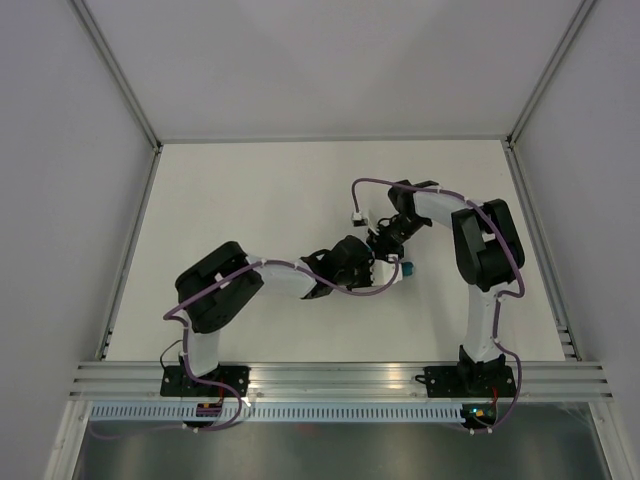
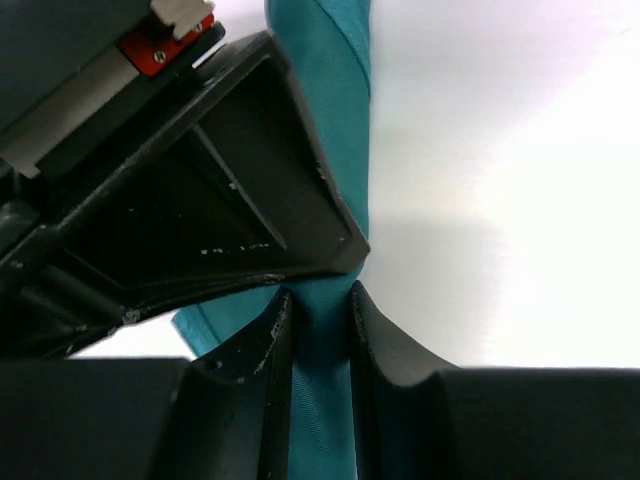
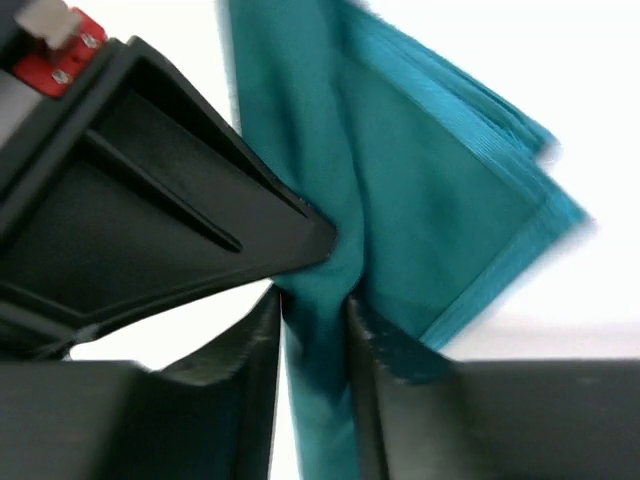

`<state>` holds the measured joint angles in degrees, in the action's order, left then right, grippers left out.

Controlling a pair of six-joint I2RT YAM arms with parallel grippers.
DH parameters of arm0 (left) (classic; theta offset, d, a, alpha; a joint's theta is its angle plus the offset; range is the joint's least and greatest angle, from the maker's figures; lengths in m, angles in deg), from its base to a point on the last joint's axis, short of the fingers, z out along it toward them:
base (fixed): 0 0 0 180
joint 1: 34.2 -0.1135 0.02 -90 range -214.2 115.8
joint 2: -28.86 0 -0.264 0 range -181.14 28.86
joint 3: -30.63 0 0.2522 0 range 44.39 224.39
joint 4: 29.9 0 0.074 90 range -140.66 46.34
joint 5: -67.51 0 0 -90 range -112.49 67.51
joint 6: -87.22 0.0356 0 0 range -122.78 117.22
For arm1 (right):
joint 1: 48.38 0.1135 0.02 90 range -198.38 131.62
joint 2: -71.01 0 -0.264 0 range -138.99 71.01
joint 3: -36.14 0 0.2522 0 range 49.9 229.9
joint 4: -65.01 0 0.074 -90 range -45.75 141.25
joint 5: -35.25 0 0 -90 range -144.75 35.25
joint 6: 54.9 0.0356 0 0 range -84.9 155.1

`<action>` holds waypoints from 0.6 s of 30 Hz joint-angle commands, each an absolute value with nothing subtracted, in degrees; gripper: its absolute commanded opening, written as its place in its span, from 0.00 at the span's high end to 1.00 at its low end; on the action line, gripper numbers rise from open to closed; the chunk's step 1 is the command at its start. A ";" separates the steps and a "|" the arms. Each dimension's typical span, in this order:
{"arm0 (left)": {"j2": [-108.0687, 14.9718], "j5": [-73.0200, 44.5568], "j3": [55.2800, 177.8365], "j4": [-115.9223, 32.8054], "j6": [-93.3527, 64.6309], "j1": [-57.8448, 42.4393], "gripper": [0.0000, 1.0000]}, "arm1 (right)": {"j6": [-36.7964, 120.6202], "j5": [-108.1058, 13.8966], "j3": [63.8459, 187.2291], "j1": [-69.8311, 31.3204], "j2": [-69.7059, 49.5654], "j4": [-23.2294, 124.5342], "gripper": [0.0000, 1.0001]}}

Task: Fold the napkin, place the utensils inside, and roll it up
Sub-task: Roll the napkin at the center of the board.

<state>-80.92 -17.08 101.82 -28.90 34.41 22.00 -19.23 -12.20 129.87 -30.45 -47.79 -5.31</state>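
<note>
Top view, grippers: the left gripper (image 1: 372, 266) and right gripper (image 1: 386, 244) meet nose to nose near the middle of the plain white bench (image 1: 250, 200), pretty much touching.
Top view, napkin: only a small bit of the teal blue-green, slightly shiny cloth napkin (image 1: 407, 268) peeks out just right of the left gripper. The arms hide the rest.
Left wrist, gripper: narrow, with its black fingers (image 2: 275, 345) pinching a bunched strip of napkin (image 2: 325, 110).
Left wrist, neighbour: the right gripper's dark finger (image 2: 230, 200) sits against the same strip, right beside the pinch.
Right wrist, gripper: also narrow, with its fingers (image 3: 262, 345) opening around a gathered fold of napkin (image 3: 430, 180).
Right wrist, napkin: layered folded edges fan out to the right, over the bench.
</note>
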 commanded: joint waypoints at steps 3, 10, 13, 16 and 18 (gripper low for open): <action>-84.78 -5.54 102.22 -39.62 20.52 21.52 0.96 | -20.54 -17.31 125.58 -31.33 -44.22 -3.33 0.49; -85.84 2.54 103.45 -41.73 14.28 18.63 0.96 | -12.82 -17.56 123.21 -34.22 -34.39 3.24 0.43; -85.93 7.63 103.54 -41.99 11.20 16.70 0.96 | -7.72 -18.18 121.81 -36.85 -31.57 8.61 0.43; -86.45 12.47 103.54 -42.34 8.30 14.50 0.95 | -6.91 -15.03 119.96 -40.64 -28.75 11.34 0.43; -87.59 16.50 103.63 -42.52 5.76 13.44 0.95 | -9.70 -13.88 117.68 -41.79 -26.04 11.70 0.43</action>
